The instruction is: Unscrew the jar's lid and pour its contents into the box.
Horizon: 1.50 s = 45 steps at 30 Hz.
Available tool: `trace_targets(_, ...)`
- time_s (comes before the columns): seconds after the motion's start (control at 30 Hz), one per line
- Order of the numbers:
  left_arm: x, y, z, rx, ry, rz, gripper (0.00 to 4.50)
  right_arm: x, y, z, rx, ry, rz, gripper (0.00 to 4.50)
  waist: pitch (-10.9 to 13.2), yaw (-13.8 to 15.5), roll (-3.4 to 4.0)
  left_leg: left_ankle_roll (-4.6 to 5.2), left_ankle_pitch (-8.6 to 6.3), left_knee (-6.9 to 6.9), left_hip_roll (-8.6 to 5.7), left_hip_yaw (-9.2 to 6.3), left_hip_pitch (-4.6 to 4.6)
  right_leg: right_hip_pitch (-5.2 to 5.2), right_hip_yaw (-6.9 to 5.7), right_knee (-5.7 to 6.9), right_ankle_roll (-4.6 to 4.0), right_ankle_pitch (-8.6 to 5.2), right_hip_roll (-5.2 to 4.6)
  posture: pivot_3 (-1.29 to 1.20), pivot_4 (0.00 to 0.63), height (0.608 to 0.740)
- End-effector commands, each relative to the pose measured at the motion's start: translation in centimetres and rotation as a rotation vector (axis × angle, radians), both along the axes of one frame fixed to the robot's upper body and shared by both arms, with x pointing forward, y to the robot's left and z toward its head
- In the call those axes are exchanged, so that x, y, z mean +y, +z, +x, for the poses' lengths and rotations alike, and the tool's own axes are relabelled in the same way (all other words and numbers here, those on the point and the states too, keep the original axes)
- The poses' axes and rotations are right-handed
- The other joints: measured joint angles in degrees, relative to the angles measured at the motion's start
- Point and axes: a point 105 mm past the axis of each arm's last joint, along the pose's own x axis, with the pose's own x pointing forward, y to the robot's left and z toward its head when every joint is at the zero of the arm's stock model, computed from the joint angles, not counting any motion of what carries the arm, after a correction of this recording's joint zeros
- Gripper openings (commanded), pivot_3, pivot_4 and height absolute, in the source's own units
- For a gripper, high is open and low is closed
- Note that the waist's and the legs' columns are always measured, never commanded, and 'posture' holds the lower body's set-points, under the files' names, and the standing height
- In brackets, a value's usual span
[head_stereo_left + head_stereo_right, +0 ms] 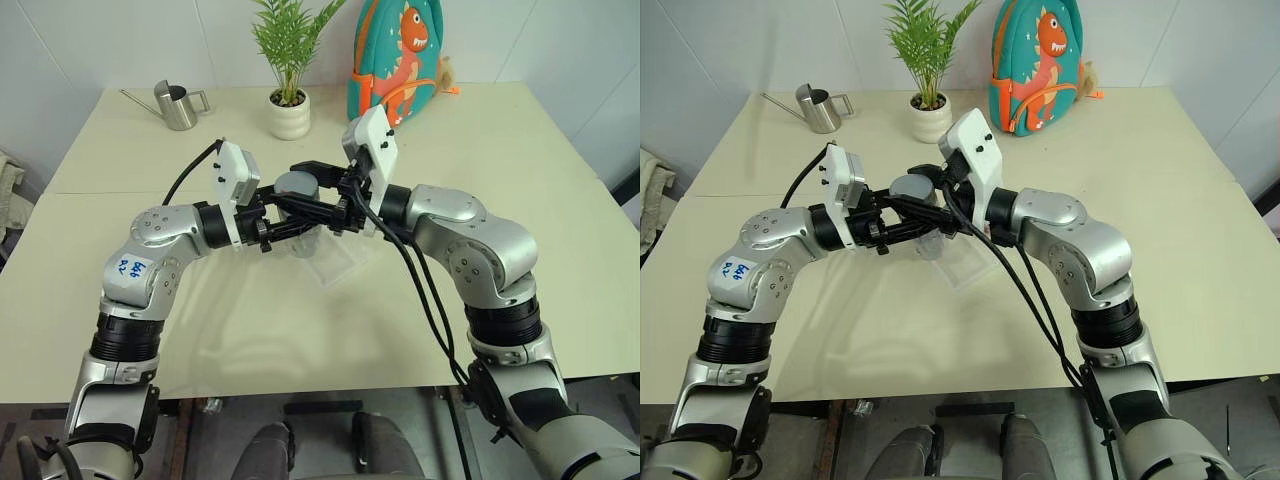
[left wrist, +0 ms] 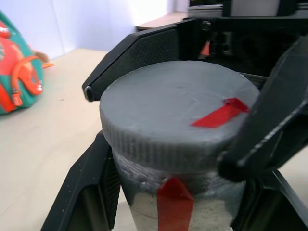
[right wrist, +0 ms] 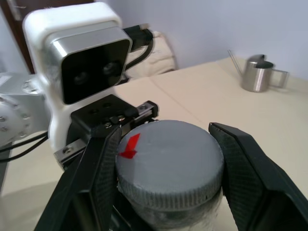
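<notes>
Table: pale cream table (image 1: pixel 436 310) spreads under my arms, with white walls behind it.
Left arm: my elbow is bent low on my left and the forearm reaches up and inward, so my left gripper (image 1: pixel 285 226) points roughly level toward the middle.
Left grip: my two black fingers (image 2: pixel 96 192) are closed on the body of the jar (image 2: pixel 192 214), one on each side below the cap; I hold it upright above the table.
Right arm: my forearm rises from the right, the wrist bends inward, and my right gripper (image 3: pixel 166 159) comes level across from the right to meet the left one.
Right grip: my black fingers (image 3: pixel 250 168) flank the ribbed rim of the lid (image 3: pixel 168 159), clamped against it on both sides.
Lid: grey, round, seated on the jar's top, a strip of red tape on its flat face.
Jar: silvery wall with a red strip under the cap; held between both grippers near the table's middle.
Box: clear plastic box (image 1: pixel 335 262) lies on the table just beneath and a little right of the jar.
Far edge: steel watering can (image 1: pixel 178 105) at far left, potted plant (image 1: pixel 288 100) in a white pot at centre, teal dinosaur backpack (image 1: pixel 400 60) to its right against the wall.
</notes>
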Motion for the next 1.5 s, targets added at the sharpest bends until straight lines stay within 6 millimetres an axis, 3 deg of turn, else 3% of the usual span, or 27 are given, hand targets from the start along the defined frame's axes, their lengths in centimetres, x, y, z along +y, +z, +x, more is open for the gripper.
trace_targets(0.03,0.1,2.0,-1.4,-0.07,-0.14,0.011,2.35,-0.6,1.0,-2.4,-0.087,0.204,-0.048,2.55,0.0,0.01,0.0,0.0,0.0,0.0,0.0,0.01,-0.02,0.0,-0.01,-0.04,0.0,0.0,0.01,0.0,0.15,0.74)
trace_targets(0.23,0.3,2.1,-4.2,0.021,-0.415,0.068,2.35,-2.2,1.6,-5.7,-0.084,0.519,-0.176,2.55,0.01,-0.1,0.01,0.07,-0.04,0.01,0.03,0.04,-0.04,0.04,-0.04,-0.16,0.01,0.0,0.01,0.0,0.15,0.74)
trace_targets(0.57,0.0,2.1,-4.5,0.02,-0.415,0.033,2.35,-2.2,2.8,-4.8,-0.086,0.463,-0.138,2.55,0.01,0.01,0.01,0.06,-0.04,0.04,0.08,0.06,-0.04,0.04,-0.03,-0.17,0.01,0.0,0.0,0.0,0.15,0.74)
trace_targets(0.77,0.3,2.3,-4.2,0.002,-0.363,-0.019,2.35,-2.6,3.6,-3.8,-0.09,0.383,-0.063,4.48,0.01,0.07,0.01,0.06,-0.04,0.03,0.1,0.05,-0.05,0.02,-0.03,-0.18,0.01,0.0,0.0,0.0,0.15,0.74)
trace_targets(1.03,1.7,2.5,-1.9,-0.044,-0.141,-0.137,2.35,-4.3,4.8,-1.7,-0.112,0.158,0.033,4.48,0.01,0.16,0.01,0.06,-0.05,0.03,0.09,0.05,-0.06,0.03,-0.03,-0.2,0.01,0.0,-0.01,0.0,0.15,0.74)
trace_targets(1.3,0.5,2.4,-1.4,-0.043,-0.123,-0.183,2.35,-1.6,3.8,-3.0,-0.088,0.197,0.034,4.48,0.01,-0.08,0.01,0.05,-0.05,0.02,0.1,0.06,-0.05,0.02,-0.03,-0.17,0.01,0.01,0.01,0.0,0.15,0.74)
trace_targets(1.5,-0.6,2.0,-2.0,-0.036,-0.182,-0.16,2.35,-0.2,3.9,-1.7,-0.105,0.166,0.03,4.48,0.01,0.04,0.01,0.05,-0.04,0.12,0.04,0.06,-0.05,0.02,-0.01,-0.07,0.01,0.01,-0.02,0.0,0.15,0.74)
